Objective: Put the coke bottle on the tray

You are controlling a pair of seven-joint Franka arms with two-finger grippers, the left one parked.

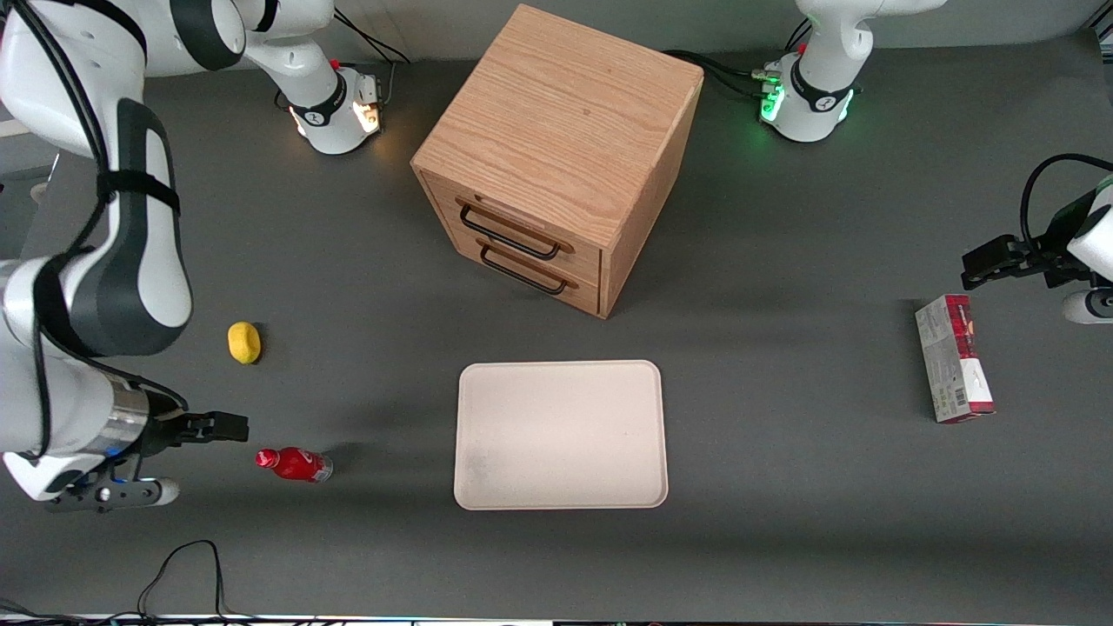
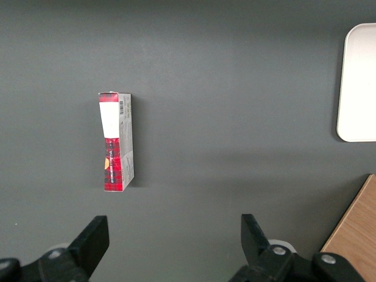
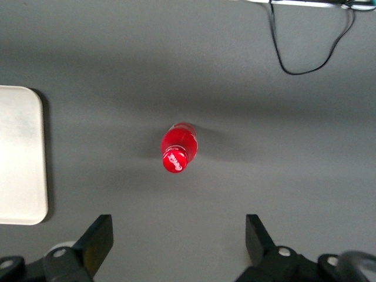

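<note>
Black two-finger gripper (image 1: 196, 452), fingers spread wide apart, hangs above the small red coke bottle (image 1: 294, 464).
Bottle lies on its side on grey table (image 1: 783, 539), apart from the flat cream tray (image 1: 561, 435); yellow lemon-like object (image 1: 244, 342) nearby, wooden drawer cabinet (image 1: 556, 156) farther from the camera.

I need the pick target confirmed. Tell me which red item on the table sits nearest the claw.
The coke bottle, small, red-capped, on the table just beside the open claw. The other red item, the red-and-grey carton, lies toward the parked arm's end.
</note>
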